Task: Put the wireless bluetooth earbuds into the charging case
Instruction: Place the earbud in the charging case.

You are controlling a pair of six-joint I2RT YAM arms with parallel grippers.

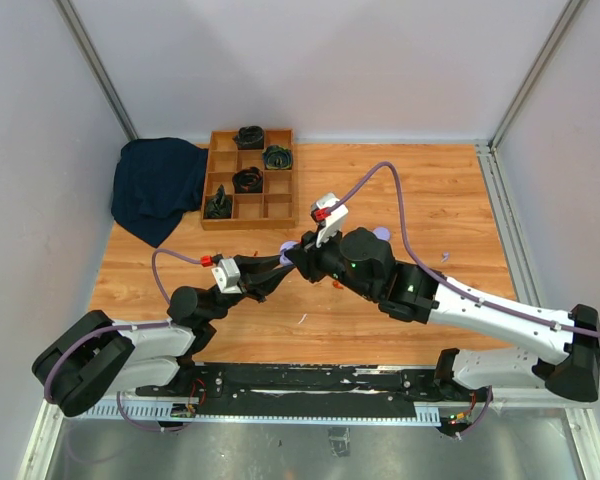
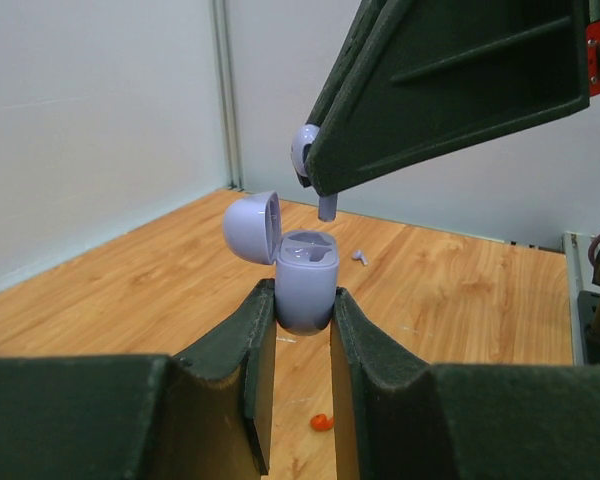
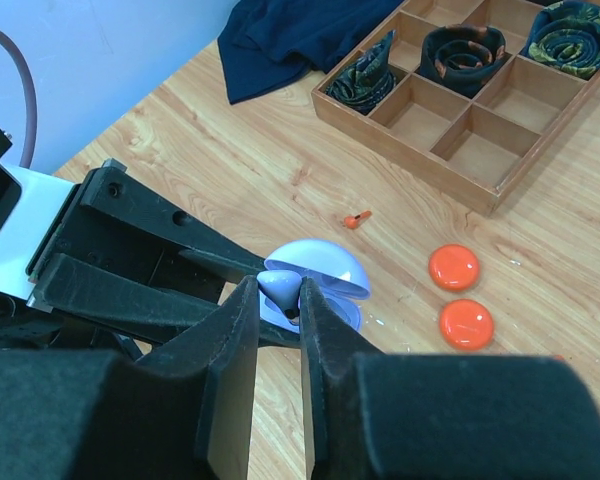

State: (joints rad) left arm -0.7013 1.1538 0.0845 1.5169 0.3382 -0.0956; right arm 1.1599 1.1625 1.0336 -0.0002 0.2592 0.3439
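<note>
Misalignment strikes me as the main danger. From above, the left gripper [image 1: 277, 264] and the right gripper [image 1: 300, 250] meet nose to nose over the middle of the wooden table [image 1: 430, 200]. The lilac charging case [image 1: 286, 246] just shows between them. A wooden tray [image 1: 206, 195] of compartments and a dark blue cloth [image 1: 158, 185] lie at the far left, side by side. Pale walls close the table in on three sides.

From the left wrist, the left fingers are closed on the lower body of the case, which stands upright with its lid [image 2: 252, 226] swung open to one side. The right gripper hangs just above, pinching a lilac earbud [image 2: 307, 160] stem down, not touching the case. The stem seems to sit toward one edge of the case top. Coming down off-centre, I judge, it could catch the rim, tip the case in its grip, or twist out of the pinch. The shell is rounded and held low, so a hard push might slide it. A loose lilac earbud [image 2: 359, 256] and an orange earbud [image 2: 321, 422] lie on the boards.

From the right wrist, the right fingers stand narrow around the held earbud and hide the wells beneath, so I cannot tell which well it faces. Two orange discs [image 3: 453, 267] lie beside the case, toward the tray.
</note>
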